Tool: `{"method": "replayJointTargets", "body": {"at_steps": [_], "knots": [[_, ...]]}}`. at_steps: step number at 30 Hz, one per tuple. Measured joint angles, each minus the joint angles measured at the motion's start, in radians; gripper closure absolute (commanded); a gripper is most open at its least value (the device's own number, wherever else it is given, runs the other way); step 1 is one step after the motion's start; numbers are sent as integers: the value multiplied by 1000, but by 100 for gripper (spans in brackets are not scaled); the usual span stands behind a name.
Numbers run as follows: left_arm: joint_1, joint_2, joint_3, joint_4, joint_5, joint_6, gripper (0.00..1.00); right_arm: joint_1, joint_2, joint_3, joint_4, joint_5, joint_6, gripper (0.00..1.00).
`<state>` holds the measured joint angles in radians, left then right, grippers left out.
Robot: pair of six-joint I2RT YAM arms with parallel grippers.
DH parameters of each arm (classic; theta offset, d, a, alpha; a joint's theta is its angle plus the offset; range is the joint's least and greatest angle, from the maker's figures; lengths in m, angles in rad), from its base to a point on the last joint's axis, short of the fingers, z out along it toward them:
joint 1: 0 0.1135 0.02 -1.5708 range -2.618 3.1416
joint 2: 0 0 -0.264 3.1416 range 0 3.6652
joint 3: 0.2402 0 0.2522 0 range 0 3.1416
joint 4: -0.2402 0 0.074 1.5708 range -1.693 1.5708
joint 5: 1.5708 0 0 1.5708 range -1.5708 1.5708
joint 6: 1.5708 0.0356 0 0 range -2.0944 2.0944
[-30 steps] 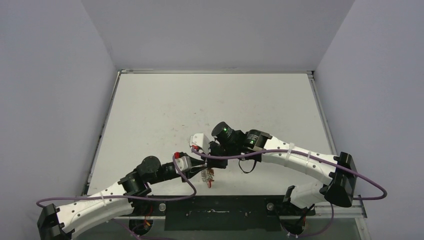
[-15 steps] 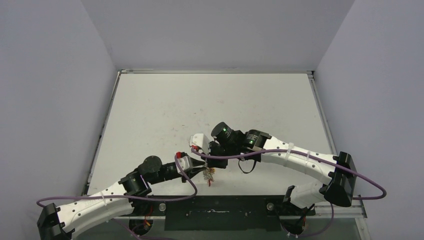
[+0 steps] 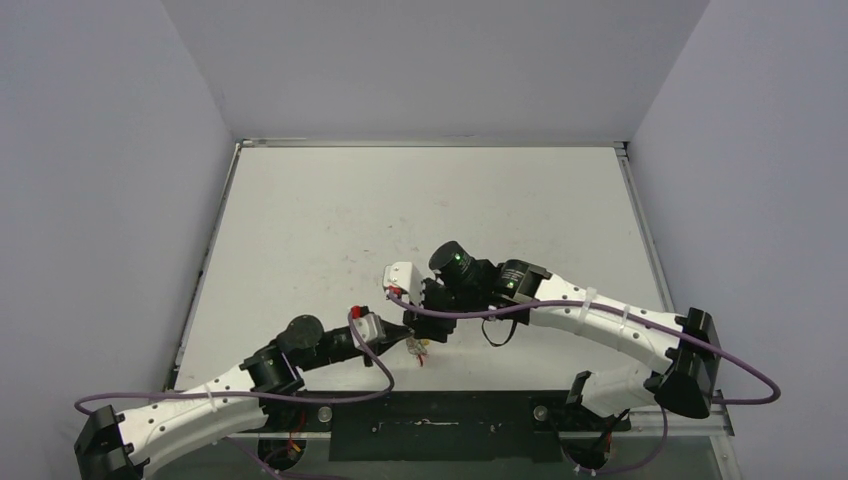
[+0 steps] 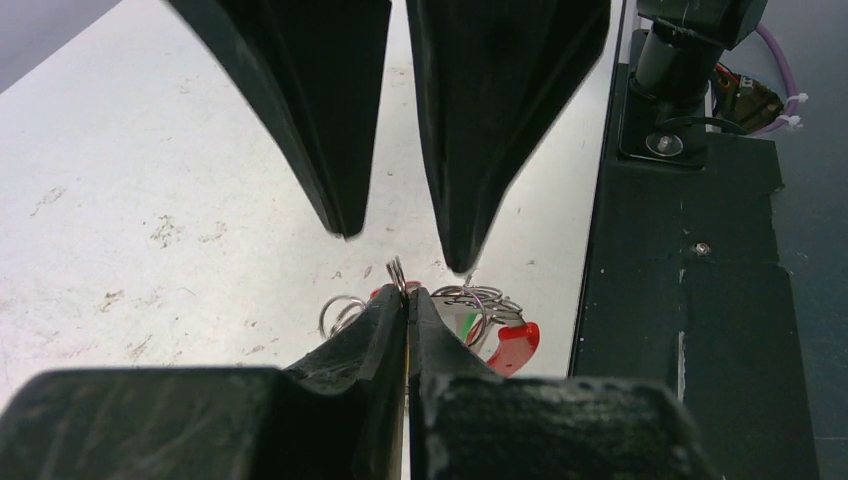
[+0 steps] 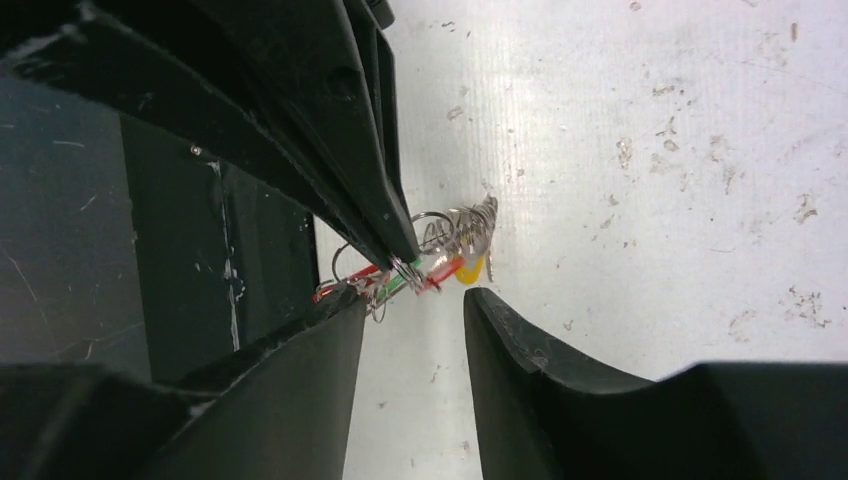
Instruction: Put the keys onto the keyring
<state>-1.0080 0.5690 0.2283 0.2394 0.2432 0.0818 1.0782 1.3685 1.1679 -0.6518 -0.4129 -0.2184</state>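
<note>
My left gripper (image 4: 408,292) is shut on the thin wire keyring (image 4: 397,271), which pokes up edge-on between its tips. The ring's red plastic piece (image 4: 512,346) hangs to the right. The keys (image 4: 470,312), small silver loops with a green tag, cluster beside it. In the right wrist view the keys (image 5: 448,262) show red, green and yellow tags at the left fingers' (image 5: 375,190) tip. My right gripper (image 5: 415,297) is open, just short of the bundle and holding nothing. From above, the bundle (image 3: 416,347) sits between the left gripper (image 3: 403,343) and the right gripper (image 3: 427,322).
The black base plate (image 4: 690,300) at the table's near edge lies right beside the bundle. The white table (image 3: 420,210) has scuff marks and is bounded by grey walls. Purple cables (image 3: 380,365) loop over both arms.
The left gripper has closed further on the ring. The right gripper has opened.
</note>
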Motion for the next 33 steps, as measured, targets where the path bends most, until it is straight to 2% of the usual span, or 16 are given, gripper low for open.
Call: {"method": "replayJointTargets", "body": {"at_steps": [3, 8, 11, 15, 19, 26, 28, 33], "knots": [[0, -41, -60, 59, -4, -18, 100, -34, -51, -33, 39, -35, -1, 46], [0, -109, -147, 167, -8, -43, 100, -130, -150, -120, 121, -146, 3, 48], [0, -135, -171, 222, -8, -50, 100, -154, -159, -157, 164, -204, 6, 55], [0, -160, -185, 281, -8, -54, 100, -157, -150, -206, 227, -277, 18, 73], [0, -166, -185, 308, -8, -57, 100, -157, -111, -220, 292, -335, 38, 78], [0, -166, -185, 314, -8, -68, 100, -158, -87, -254, 391, -392, 60, 97], [0, -166, -186, 314, -8, -70, 100, -163, -83, -270, 412, -403, 68, 100], [0, -166, -190, 311, -8, -71, 100, -163, -62, -283, 430, -411, 71, 99]]}}
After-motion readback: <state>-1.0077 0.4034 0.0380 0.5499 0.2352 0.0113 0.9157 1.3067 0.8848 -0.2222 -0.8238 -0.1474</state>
